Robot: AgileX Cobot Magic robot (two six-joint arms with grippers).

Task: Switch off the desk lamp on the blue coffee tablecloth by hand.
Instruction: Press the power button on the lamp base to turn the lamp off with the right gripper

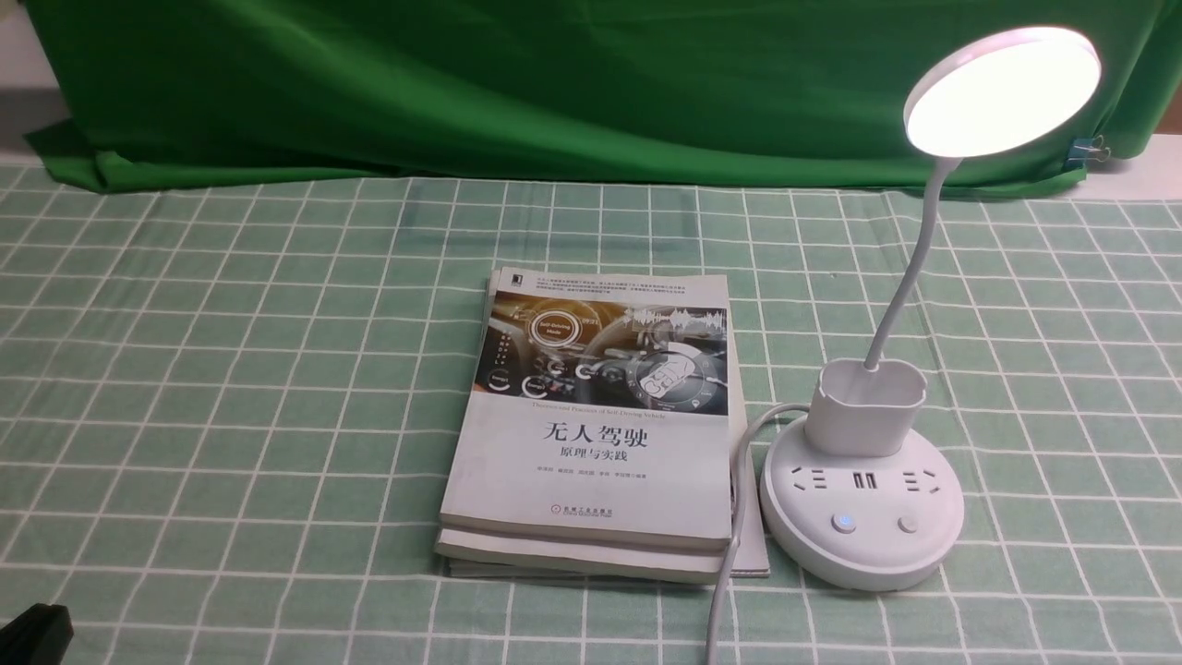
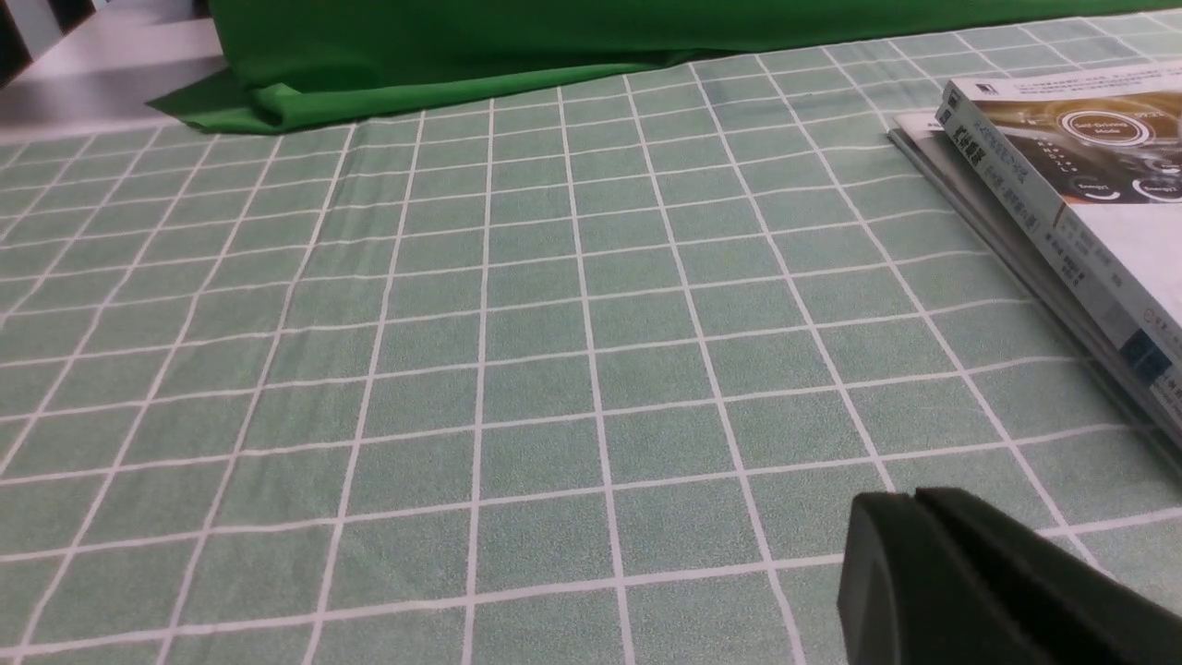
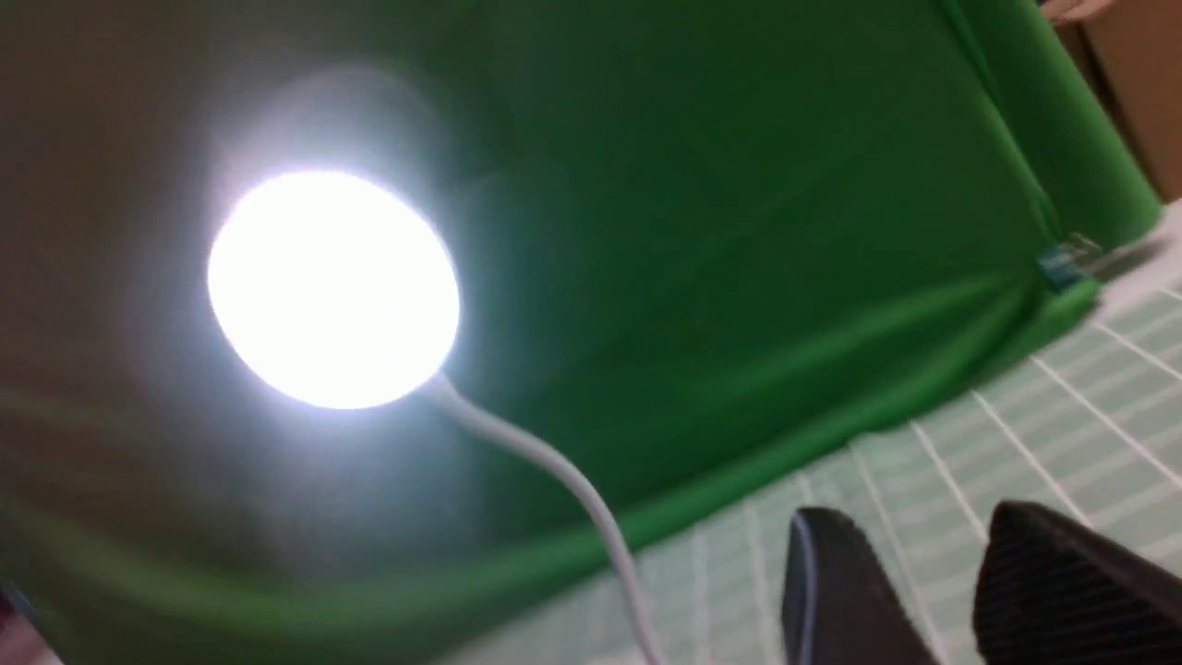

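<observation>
The white desk lamp [image 1: 863, 480] stands at the right on the pale green grid tablecloth [image 1: 231, 369]. Its disc head [image 1: 1002, 90] glows lit atop a thin neck. Its round base has sockets and two buttons [image 1: 843, 523]. In the right wrist view the lit head [image 3: 332, 288] and neck show blurred. My right gripper [image 3: 910, 545] is open and empty, high over the cloth, and is out of the front view. My left gripper [image 2: 914, 503] is shut and empty above the cloth; a black part of that arm [image 1: 35, 633] shows at the front view's lower left corner.
A stack of books [image 1: 596, 425] lies left of the lamp base, also in the left wrist view [image 2: 1062, 185]. The lamp's white cord [image 1: 729, 545] runs toward the front edge between books and base. A dark green backdrop cloth [image 1: 554, 83] hangs behind.
</observation>
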